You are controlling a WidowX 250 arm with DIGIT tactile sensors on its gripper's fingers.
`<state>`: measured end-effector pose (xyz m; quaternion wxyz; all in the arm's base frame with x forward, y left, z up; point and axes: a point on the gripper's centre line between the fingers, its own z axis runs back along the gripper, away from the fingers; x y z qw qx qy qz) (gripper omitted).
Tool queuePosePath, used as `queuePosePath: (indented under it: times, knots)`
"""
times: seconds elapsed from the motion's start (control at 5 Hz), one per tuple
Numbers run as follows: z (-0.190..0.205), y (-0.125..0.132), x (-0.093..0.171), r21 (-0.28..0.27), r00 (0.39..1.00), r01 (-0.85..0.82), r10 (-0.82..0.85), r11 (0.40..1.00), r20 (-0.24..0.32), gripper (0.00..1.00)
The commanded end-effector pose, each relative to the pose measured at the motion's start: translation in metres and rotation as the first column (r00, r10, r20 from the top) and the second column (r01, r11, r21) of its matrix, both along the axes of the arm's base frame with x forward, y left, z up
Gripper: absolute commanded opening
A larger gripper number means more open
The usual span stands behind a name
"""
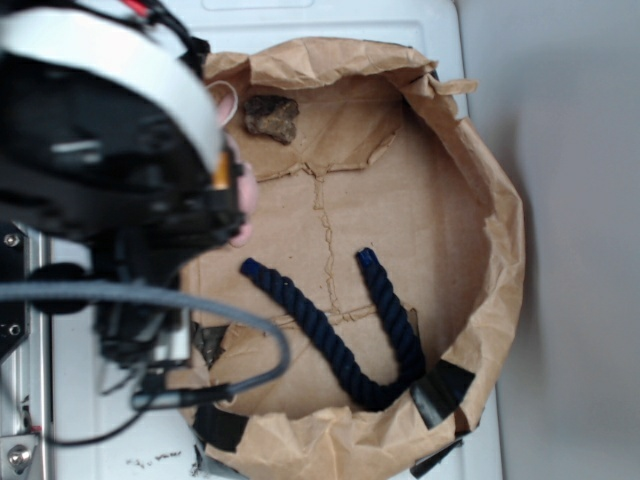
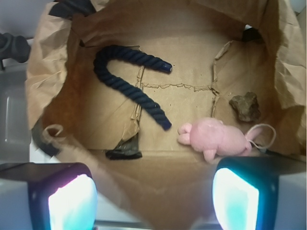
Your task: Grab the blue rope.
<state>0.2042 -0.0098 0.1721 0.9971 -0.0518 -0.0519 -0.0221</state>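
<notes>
My gripper (image 2: 153,199) hung above the near rim of the crumpled brown paper bag (image 1: 490,190), which had been flattened open into a shallow tub on the white tabletop (image 1: 330,18). My two fingers (image 2: 62,199) stood spread wide apart — their glowing pads sat at the lower left and lower right of the wrist view, with nothing between them. The thick dark navy twisted-strand rope (image 2: 129,88) lay on the bag's floor, bent in a U, both brighter blue ends pointing toward the middle of the bag; it was well clear of my fingers, untouched. In the exterior view the same rope (image 1: 340,335) had its bend close to the bag's wall beside a strip of black tape (image 1: 440,390). A small pink plush toy (image 2: 216,139) lay near one rope end, just apart from it, and a rough brown stone-like lump (image 2: 245,106) sat beyond the plush — separate from both. A grey braided cable (image 1: 140,295) looped from my arm over the bag's edge.
</notes>
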Motion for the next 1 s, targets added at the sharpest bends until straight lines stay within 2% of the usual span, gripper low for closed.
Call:
queuePosePath:
  times: [0.0,0.8]
  knots:
    - [-0.0075,-0.0136,0.0115,-0.017,0.998,0.05,-0.05,0.999,0.025,1.0]
    - [-0.0132,-0.017,0.0111,-0.036,0.999,0.028,-0.027,0.999,0.024,1.0]
